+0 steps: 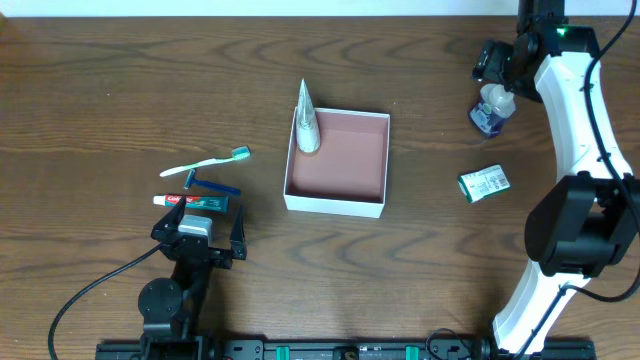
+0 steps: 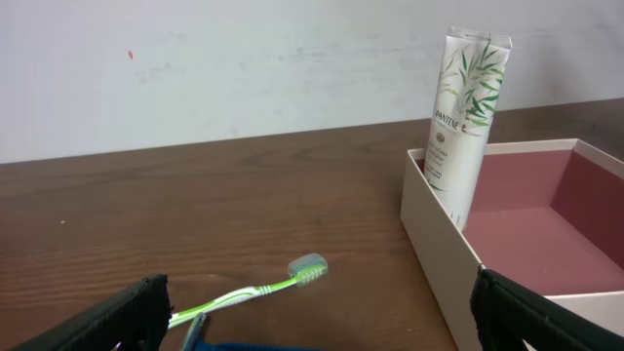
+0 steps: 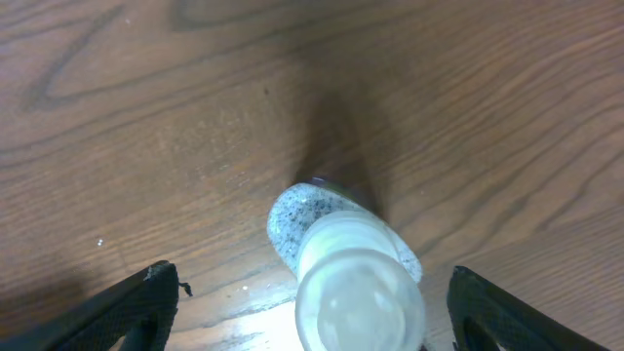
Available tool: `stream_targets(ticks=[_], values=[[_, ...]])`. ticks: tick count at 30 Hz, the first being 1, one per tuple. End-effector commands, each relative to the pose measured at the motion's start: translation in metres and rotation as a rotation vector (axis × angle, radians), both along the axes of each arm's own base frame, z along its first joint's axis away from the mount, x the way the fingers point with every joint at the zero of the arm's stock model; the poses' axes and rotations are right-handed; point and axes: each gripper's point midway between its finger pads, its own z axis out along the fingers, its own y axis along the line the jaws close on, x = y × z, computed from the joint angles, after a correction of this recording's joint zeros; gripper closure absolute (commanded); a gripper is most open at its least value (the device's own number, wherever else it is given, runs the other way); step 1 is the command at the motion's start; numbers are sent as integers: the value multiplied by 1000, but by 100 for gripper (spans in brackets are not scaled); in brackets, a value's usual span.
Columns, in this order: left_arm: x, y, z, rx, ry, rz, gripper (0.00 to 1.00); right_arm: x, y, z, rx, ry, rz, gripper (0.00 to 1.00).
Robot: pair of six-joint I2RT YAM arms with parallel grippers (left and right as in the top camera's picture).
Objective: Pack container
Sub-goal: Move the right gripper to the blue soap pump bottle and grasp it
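The right gripper (image 3: 307, 288) hangs over the small bottle (image 1: 487, 112) near the tabletop's far right corner, jaws spread either side of the cap and not touching it. I'd have it drop straight down, centred, and close on the body below the cap so the bottle doesn't tip. The box (image 1: 336, 205) sits mid-table, a tube (image 1: 307, 120) in its far left corner. The left gripper (image 2: 317, 292) is spread wide and empty.

"PANTENE" is printed on the white tube (image 2: 466, 127) standing inside the box (image 2: 436, 239).
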Motion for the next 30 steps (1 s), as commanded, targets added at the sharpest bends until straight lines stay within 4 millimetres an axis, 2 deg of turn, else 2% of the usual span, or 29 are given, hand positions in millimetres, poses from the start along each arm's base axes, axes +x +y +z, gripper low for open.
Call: stream_targets(ticks=[1, 4, 16, 21, 24, 30], values=[[0, -1, -17, 9, 48, -6, 2, 0, -5, -8, 19, 11, -37, 16], [0, -1, -17, 9, 48, -6, 2, 0, -5, -10, 19, 16, -37, 26], [0, -1, -17, 9, 48, -6, 2, 1, -5, -13, 19, 22, -36, 29], [0, -1, -17, 9, 48, -6, 2, 0, -5, -26, 21, 51, -36, 32], [0, -1, -17, 9, 48, -6, 2, 1, -5, -34, 21, 66, -36, 39], [0, -1, -17, 9, 48, -6, 2, 3, -6, -36, 21, 63, -36, 65]])
